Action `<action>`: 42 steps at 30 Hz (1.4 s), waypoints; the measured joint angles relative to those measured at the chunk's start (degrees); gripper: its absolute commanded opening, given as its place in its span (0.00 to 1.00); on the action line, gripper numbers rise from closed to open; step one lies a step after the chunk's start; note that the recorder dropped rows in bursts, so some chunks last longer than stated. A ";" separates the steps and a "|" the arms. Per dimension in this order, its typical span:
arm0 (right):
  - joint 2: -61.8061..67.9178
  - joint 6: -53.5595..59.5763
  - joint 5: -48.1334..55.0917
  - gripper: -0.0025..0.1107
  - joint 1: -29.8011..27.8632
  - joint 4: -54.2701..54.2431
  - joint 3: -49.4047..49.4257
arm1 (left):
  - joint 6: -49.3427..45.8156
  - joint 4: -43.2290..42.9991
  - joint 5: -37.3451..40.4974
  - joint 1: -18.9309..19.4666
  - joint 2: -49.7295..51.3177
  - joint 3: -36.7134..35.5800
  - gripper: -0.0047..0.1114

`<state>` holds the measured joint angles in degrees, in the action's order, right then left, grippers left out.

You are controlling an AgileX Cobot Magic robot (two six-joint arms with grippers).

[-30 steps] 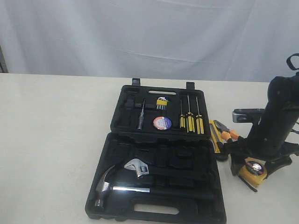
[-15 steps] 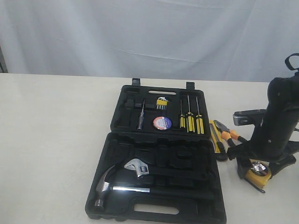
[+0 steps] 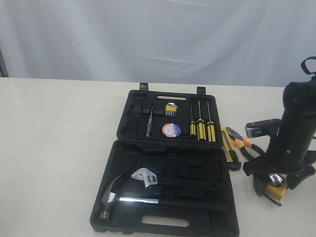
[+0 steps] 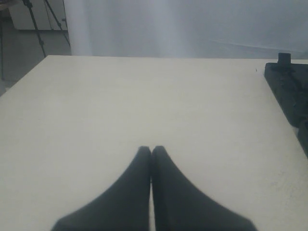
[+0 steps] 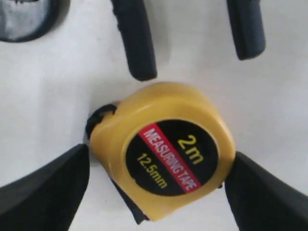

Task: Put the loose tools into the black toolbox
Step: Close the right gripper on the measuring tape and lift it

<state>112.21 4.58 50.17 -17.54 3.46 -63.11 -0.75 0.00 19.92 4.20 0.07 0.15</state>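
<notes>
Clearly, yellow tape measure [image 5: 163,149] label: "MEASURING TAPE 2m 12.5mm".

Yellow against black, all over the table.
Yellow tape measure [image 5: 161,149] with black face, red stripe; black toolbox [image 3: 168,168]; yellow-black screwdrivers [image 3: 200,129]; black fingers [image 5: 45,192].

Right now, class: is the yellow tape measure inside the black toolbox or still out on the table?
Out. The yellow tape measure lies on the table right of the black toolbox, between the right gripper's fingers.
</notes>
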 measured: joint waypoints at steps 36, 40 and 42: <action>4.90 21.51 9.34 0.67 0.00 -2.71 -9.85 | 0.00 0.00 0.00 0.00 0.00 0.00 0.04; 5.00 22.39 9.34 0.63 0.00 -2.57 -9.85 | 0.00 0.00 0.00 0.00 0.00 0.00 0.04; 5.00 22.39 9.34 0.55 0.00 -2.57 -9.85 | 0.00 0.00 0.00 0.00 0.00 0.00 0.04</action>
<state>117.21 26.96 59.51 -17.54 0.88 -72.96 -0.75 0.00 19.92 4.20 0.07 0.15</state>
